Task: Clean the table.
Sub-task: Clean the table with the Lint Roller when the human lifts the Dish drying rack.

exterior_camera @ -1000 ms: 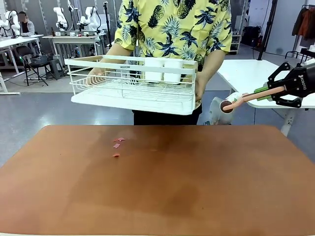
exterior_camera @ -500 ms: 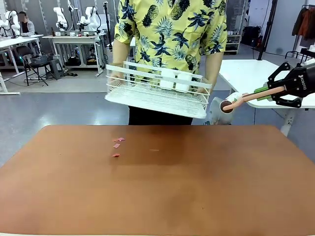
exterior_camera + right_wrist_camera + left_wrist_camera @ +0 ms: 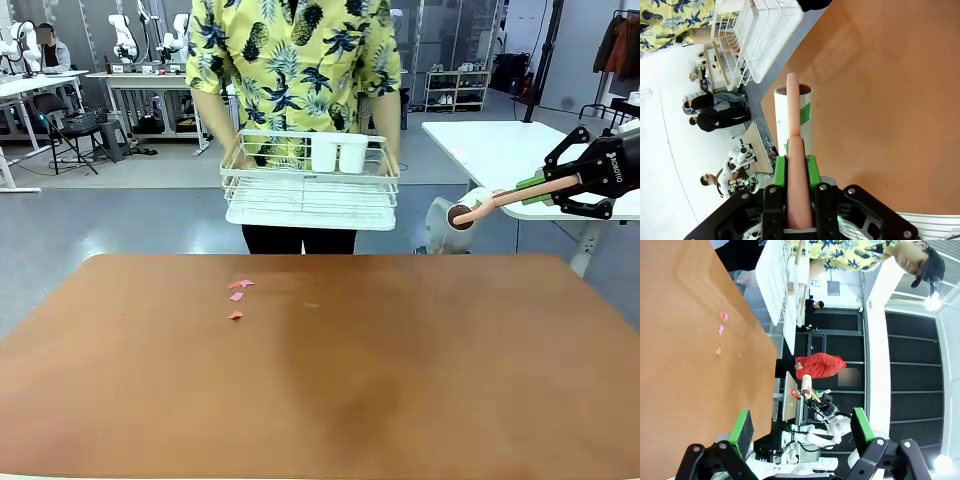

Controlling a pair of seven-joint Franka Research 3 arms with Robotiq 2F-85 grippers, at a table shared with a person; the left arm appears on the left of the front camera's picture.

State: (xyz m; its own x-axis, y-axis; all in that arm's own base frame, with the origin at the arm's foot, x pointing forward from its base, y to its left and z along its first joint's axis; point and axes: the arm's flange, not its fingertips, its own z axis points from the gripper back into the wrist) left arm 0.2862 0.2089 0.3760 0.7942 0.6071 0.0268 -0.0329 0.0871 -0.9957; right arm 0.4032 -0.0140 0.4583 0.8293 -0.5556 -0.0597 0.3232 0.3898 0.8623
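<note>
Broadly, the reddish-brown table (image 3: 420, 390) spreads before me; beyond its far edge a person (image 3: 295, 60) holds a white wire dish rack (image 3: 310, 200) in the air. My right claw (image 3: 530, 187) is clamped on the pink handle of a lint roller (image 3: 462, 212), aloft past the table's far right corner. My left claw (image 3: 802, 427) gapes wide, holding nothing. Small pink scraps (image 3: 237, 296) lie on the table's far left.
</note>
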